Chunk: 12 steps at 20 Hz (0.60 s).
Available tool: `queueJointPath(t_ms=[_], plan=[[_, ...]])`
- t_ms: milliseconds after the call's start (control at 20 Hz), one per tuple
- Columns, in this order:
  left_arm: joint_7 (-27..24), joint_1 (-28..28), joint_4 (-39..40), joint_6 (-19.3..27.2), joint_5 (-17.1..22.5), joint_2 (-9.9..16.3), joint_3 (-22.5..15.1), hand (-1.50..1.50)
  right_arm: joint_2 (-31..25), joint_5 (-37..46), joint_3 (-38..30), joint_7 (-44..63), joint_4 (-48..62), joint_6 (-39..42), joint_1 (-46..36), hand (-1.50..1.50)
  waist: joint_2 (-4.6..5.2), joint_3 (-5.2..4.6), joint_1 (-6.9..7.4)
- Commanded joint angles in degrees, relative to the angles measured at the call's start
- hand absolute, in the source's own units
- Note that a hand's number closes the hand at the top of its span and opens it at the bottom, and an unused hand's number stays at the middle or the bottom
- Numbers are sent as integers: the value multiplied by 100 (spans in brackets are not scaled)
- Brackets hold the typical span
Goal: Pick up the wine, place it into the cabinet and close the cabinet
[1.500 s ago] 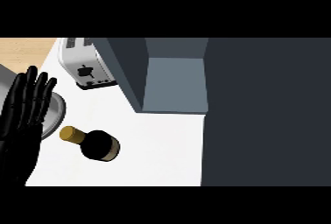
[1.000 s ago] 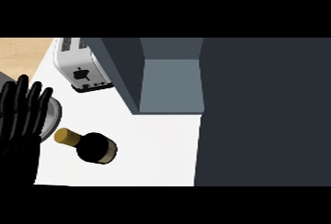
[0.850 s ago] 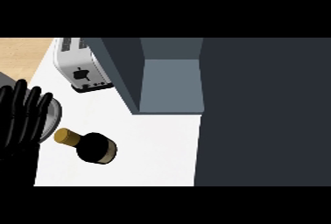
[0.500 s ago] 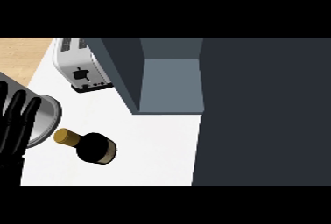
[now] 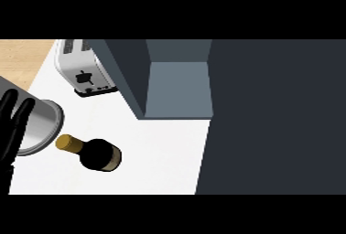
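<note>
Wine bottle (image 5: 99, 154): on white worktop (image 5: 162, 151), cork toward upper left.
Left hand (image 5: 12, 128): at left edge, fingers straight, over grey pot (image 5: 42, 123).
Toaster (image 5: 83, 68): beside open cabinet (image 5: 177, 89).

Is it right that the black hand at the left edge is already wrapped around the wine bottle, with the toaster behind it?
Not quite. In the head view the left hand is open with straight fingers, apart from the wine bottle, which stands alone on the counter. The toaster is indeed behind it.
</note>
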Motion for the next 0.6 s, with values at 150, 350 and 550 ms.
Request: queueJointPath(t_ms=[150, 350, 550], plan=[[-199, 419, 12, 40, -266, -126, -244, -150, -79, 674, 273, 971, -897, -447, -381, -150, -3, -7, 8], [165, 109, -53, -59, 205, 278, 553, -150, -170, 728, 265, 1405, -922, -655, -886, -150, -3, -12, 20], [-79, 171, 315, 112, -226, -21, 19, -150, -294, 986, 721, 1427, -1275, -840, -478, -150, -16, -8, -59]])
